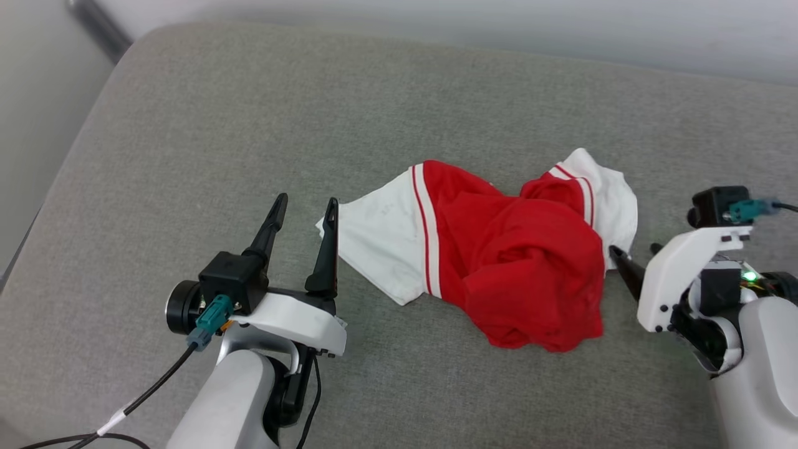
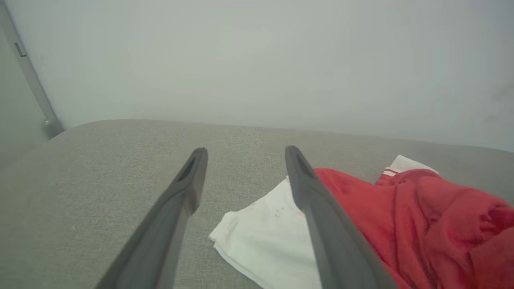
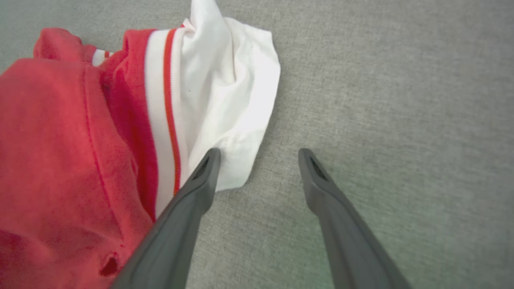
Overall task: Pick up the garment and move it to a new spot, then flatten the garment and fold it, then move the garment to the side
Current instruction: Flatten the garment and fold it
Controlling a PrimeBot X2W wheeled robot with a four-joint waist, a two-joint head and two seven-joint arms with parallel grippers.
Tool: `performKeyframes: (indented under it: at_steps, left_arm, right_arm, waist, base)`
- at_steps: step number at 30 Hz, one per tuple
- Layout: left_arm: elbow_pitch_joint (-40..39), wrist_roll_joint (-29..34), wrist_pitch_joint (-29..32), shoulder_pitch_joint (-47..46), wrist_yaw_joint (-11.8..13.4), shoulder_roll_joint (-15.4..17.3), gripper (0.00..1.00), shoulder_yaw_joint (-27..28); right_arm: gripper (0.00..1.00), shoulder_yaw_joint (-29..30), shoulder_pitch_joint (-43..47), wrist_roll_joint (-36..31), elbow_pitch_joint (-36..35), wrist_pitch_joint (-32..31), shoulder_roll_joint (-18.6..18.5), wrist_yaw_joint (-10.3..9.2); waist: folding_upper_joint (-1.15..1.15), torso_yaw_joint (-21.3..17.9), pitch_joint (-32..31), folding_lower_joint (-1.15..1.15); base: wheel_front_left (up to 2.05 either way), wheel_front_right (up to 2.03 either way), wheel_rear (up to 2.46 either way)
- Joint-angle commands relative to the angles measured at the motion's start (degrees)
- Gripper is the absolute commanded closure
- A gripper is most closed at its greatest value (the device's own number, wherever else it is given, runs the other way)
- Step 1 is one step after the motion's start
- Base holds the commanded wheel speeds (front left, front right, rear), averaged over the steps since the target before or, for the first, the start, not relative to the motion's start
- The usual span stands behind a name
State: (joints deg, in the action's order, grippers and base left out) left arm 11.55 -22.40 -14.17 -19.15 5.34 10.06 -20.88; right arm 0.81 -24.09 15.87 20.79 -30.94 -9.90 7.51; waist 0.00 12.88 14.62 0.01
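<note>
One shirt [image 1: 499, 262] lies crumpled on the grey cushion [image 1: 249, 125], between two grippers. The left gripper [image 1: 308, 199], fingers apart and empty, is just beside one white end; the right gripper [image 1: 633, 249], likewise apart, is beside the other.

No text, label, brand, number or sign can be read in any of the views. A few faint specks on a white sleeve of the garment [image 1: 517, 268] are too small to tell whether they are characters.
</note>
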Motion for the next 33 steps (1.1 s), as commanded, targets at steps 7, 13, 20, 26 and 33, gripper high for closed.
performKeyframes:
  at_steps: [7,13,20,26,33]
  left_arm:
    - [1.11,0.12,-0.82,-1.6,-0.73,-1.1,0.0,0.48]
    - [2.12,0.33,-1.04,-1.57,-1.13,-1.59,0.0,1.04]
    - [3.42,0.5,-1.12,0.2,-0.55,-0.62,0.0,2.36]
    - [4.37,-0.28,-0.91,2.21,-0.23,0.95,0.0,3.51]
    - [4.19,-1.24,0.74,4.91,0.56,2.79,0.0,4.43]
  right_arm:
    - [0.0,-2.63,-2.87,3.62,5.04,-10.81,-0.47,-0.03]
    - [1.0,-3.87,-3.22,4.24,6.69,-12.55,-0.09,-0.03]
    - [1.0,-3.92,-4.07,2.31,-0.74,-4.5,-1.98,-0.03]
    - [1.0,-1.58,1.29,0.96,-8.65,0.21,-3.03,-0.03]
    - [1.0,5.58,14.61,-1.92,-17.43,0.02,-0.51,-0.03]
  waist:
    - [0.0,2.49,2.7,-0.01]
    - [0.0,2.38,2.93,-0.01]
    - [0.0,-1.54,0.3,-0.01]
    - [0.0,-6.5,-3.75,-0.01]
    - [0.0,-11.04,-6.79,-0.01]
  base:
    - [0.0,0.0,0.0]
    - [0.0,0.0,0.0]
    - [0.0,0.0,0.0]
    - [0.0,0.0,0.0]
    - [0.0,0.0,0.0]
